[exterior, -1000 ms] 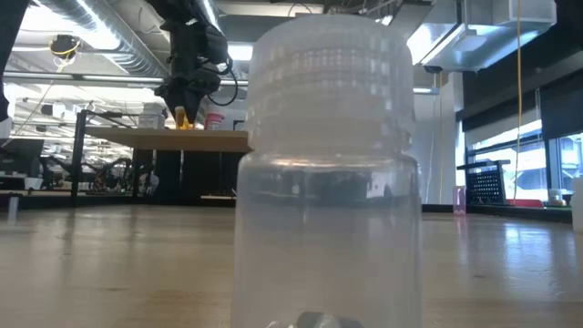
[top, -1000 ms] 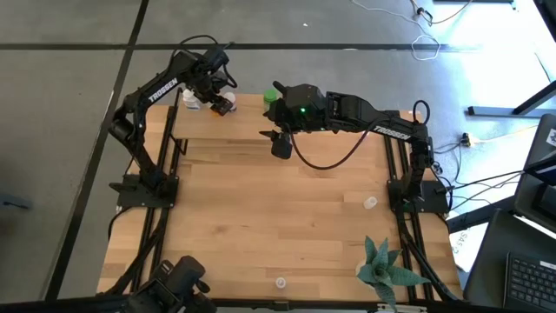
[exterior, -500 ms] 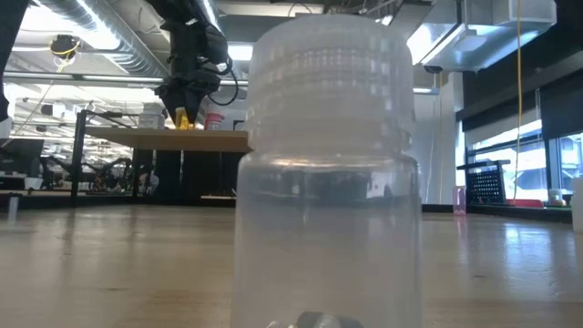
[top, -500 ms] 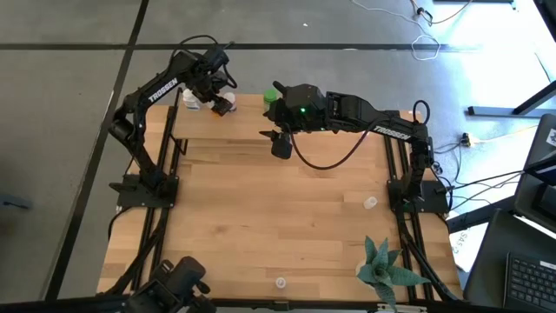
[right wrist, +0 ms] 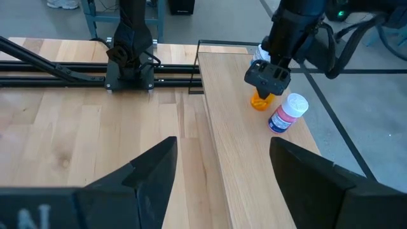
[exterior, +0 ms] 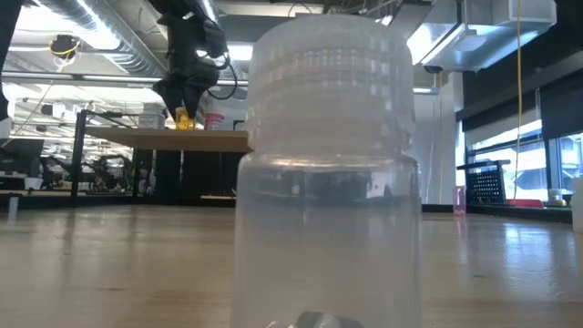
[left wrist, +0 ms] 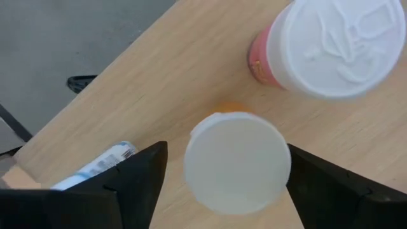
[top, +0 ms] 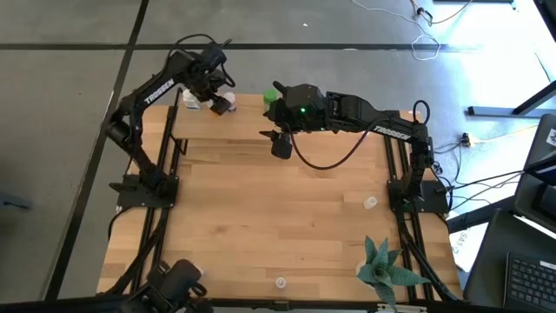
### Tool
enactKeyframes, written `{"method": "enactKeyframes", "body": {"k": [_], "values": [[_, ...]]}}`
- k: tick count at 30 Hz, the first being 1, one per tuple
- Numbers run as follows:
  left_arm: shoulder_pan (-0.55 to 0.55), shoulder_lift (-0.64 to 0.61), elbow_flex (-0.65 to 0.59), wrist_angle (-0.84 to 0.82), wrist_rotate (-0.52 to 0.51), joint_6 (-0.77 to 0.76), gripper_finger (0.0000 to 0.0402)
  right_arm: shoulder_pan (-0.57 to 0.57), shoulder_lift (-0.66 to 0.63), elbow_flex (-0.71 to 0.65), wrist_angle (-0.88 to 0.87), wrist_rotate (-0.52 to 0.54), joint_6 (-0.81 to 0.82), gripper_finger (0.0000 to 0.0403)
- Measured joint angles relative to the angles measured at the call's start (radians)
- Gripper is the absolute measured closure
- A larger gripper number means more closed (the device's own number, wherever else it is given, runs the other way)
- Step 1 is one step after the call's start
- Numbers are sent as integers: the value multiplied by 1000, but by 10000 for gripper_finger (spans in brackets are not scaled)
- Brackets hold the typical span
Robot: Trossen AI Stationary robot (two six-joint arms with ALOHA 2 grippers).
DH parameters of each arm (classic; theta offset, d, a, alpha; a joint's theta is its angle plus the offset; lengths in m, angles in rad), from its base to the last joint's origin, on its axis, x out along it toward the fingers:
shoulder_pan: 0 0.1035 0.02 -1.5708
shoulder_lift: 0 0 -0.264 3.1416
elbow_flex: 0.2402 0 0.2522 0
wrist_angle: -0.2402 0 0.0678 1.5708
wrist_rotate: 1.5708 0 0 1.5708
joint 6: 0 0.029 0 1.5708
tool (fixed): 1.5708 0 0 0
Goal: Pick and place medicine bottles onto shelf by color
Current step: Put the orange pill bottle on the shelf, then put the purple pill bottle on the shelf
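Observation:
An orange medicine bottle [left wrist: 235, 162] with a white cap stands upright on the shelf [top: 234, 126] at the table's far left. My left gripper [left wrist: 226, 159] points down over it, open. Its fingers stand on either side of the cap with a gap on one side. A pink bottle [left wrist: 331, 44] stands close beside the orange one on the shelf. A white labelled bottle [left wrist: 95, 166] shows at the shelf's corner. My right gripper [top: 280, 143] hangs open and holds nothing, above the shelf's near edge at mid-table. A green bottle [top: 272, 96] stands behind the right arm.
A clear bottle [exterior: 328, 173] stands right before the low camera and blocks much of that view. Two small clear bottles [top: 371, 203] [top: 281, 282] stand on the tabletop at the right and near edge. A green spiky plant [top: 382, 265] sits at the near right corner.
My left gripper has opened over the orange bottle and let it go. The bottle stays standing on the shelf.

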Motion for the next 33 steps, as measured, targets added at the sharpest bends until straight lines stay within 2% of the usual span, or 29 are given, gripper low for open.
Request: {"method": "enactKeyframes", "body": {"k": [23, 28, 33], "values": [[-51, -182, 0, 62, -19, 43, 105, 0, 0, 0, 0, 0, 1, 150], [-112, -290, 0, 63, -19, 51, 107, 0, 0, 0, 0, 0, 0, 150], [-229, -395, 0, 58, -19, 50, 107, 0, 0, 0, 0, 0, 0, 150]]}}
